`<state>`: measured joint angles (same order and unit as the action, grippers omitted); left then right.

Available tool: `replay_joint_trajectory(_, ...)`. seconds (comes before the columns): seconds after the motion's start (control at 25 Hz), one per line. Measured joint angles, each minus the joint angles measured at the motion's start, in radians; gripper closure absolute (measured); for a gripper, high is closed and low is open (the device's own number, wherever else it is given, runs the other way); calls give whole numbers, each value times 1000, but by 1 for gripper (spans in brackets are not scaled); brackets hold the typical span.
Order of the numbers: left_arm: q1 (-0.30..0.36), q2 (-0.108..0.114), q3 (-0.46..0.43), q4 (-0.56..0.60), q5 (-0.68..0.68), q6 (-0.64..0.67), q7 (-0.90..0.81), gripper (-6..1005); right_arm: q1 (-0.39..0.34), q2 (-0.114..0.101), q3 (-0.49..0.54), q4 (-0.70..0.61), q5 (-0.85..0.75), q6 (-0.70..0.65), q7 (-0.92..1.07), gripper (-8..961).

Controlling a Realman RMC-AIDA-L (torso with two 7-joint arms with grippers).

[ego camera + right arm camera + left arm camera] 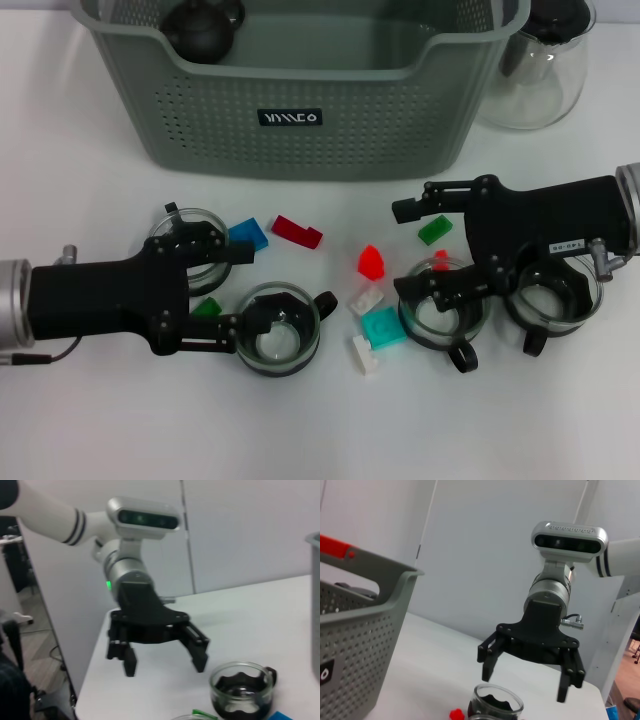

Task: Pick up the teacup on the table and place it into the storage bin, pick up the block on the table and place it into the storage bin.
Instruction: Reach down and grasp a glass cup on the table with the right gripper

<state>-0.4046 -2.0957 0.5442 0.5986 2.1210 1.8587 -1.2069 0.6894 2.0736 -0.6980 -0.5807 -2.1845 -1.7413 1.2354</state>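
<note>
The grey-green storage bin (300, 110) stands at the back of the white table, with a dark teapot (200, 30) inside it. Several glass teacups sit in front: one (282, 332) by my left gripper's lower finger, one (188, 232) behind its upper finger, one (445, 312) under my right gripper's lower finger. Small blocks lie between the arms: blue (248, 235), red (297, 230), red (371, 262), teal (382, 325), green (433, 232). My left gripper (240, 290) is open above a green block (207, 308). My right gripper (400, 248) is open, holding nothing.
A clear glass carafe (540, 70) stands right of the bin. Another teacup (552, 295) sits under the right arm. White blocks (367, 298) (365, 355) lie mid-table. The left wrist view shows the right gripper (525, 680) over a teacup (495, 707); the right wrist view shows the left gripper (165, 662).
</note>
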Motion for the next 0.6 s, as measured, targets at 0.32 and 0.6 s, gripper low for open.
replay_joint_trajectory(0.32,7,-5,-16,-32,-4,-7,-1,128,-8,-5,36,5,13,8,15,22)
replay_joint_trajectory(0.6,0,-9,-42,-37,-7,-16,0,128,-44,-6,58,18,27,-37,17,36)
